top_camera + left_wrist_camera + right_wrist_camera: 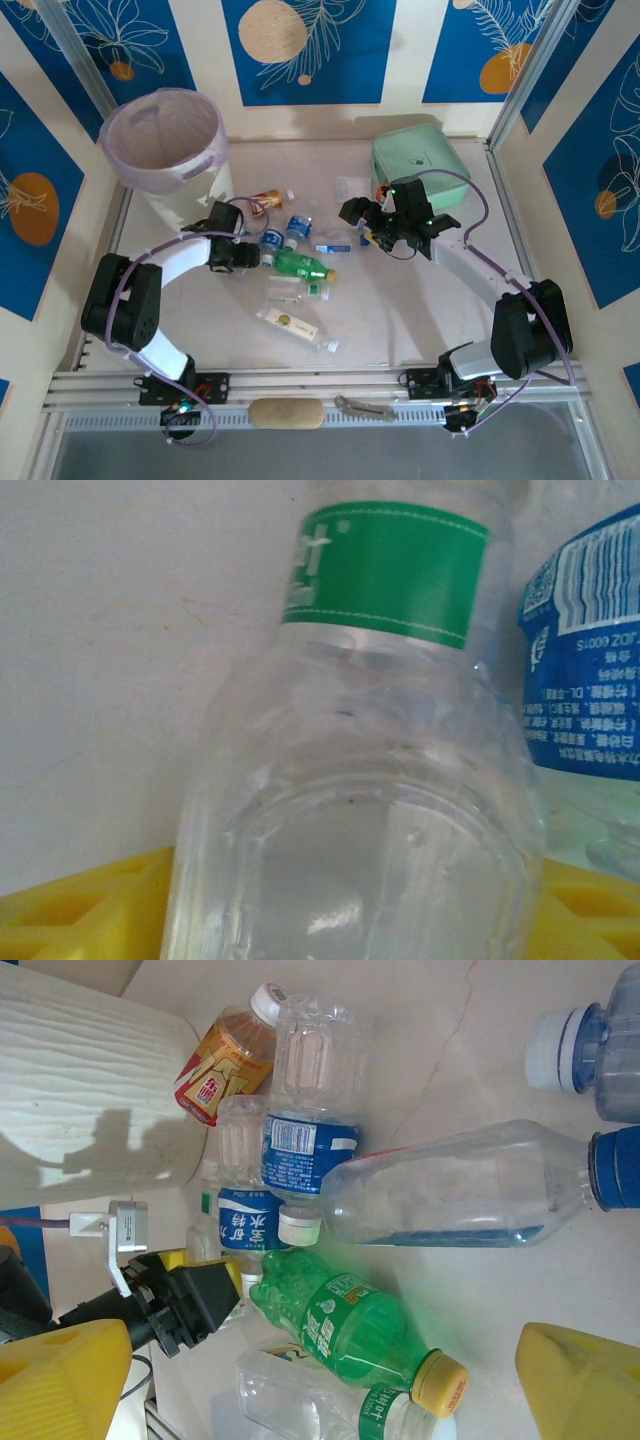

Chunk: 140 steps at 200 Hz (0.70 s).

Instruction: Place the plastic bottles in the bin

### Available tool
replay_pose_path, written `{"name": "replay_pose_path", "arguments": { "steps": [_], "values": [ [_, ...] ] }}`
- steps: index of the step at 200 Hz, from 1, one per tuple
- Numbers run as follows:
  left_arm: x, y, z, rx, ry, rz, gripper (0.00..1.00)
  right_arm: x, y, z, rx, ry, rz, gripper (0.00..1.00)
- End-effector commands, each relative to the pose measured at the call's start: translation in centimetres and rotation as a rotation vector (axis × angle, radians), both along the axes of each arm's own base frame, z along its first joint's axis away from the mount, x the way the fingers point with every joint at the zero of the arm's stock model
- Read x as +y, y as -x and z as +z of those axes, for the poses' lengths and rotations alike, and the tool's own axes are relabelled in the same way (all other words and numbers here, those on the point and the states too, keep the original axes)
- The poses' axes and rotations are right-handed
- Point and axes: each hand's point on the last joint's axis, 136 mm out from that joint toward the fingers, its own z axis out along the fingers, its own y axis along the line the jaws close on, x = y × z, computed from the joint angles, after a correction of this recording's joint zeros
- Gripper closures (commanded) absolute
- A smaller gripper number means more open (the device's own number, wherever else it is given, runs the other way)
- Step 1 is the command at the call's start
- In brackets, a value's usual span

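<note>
Several plastic bottles [300,265] lie loose on the tabletop [400,300], right of the bag-lined white bin [160,140] and nearer the arm bases. Left gripper [335,925]: yellow fingers [70,915] sit either side of a clear green-banded bottle [370,730]; whether they actually squeeze it cannot be told. Right gripper [320,1350]: spread wide, empty, hovering beyond the pile, farther from the bin. Judged step: grasping one bottle. Next move: confirm closure, lift clear of the neighbouring blue-labelled bottle [585,630], carry over the bin's rim.

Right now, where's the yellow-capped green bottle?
Top view, table centre: green bottle just right of the left gripper, blue-labelled bottles beyond it, a clear bottle nearer.
</note>
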Motion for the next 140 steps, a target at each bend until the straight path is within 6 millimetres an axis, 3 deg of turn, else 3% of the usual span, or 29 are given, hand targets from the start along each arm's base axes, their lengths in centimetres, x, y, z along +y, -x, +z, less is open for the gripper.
{"name": "replay_pose_path", "arguments": {
  "steps": [1, 41, 77, 103, 140],
  "values": [
    [0.0, -0.1, 0.1, 0.005, -0.047, -0.020, 0.34, 0.4, -0.3, 1.0, -0.011, -0.008, 0.007, 0.01],
    [-0.2, -0.1, 0.2, 0.002, -0.056, -0.034, 0.48, 0.4, -0.2, 1.0, -0.009, -0.006, 0.009, 0.01],
    [-0.5, -0.2, 1.0, -0.016, -0.041, -0.038, 0.52, 0.3, -0.1, 0.8, -0.006, -0.001, 0.007, 0.01],
    [-0.9, -0.4, 3.0, -0.051, -0.009, -0.041, 0.52, 0.3, -0.1, 0.6, -0.003, 0.001, 0.007, 0.01],
    [-2.0, -0.7, 7.7, -0.134, 0.070, -0.058, 0.52, 0.4, -0.1, 0.3, -0.001, -0.005, 0.009, 0.01]
  ]
}}
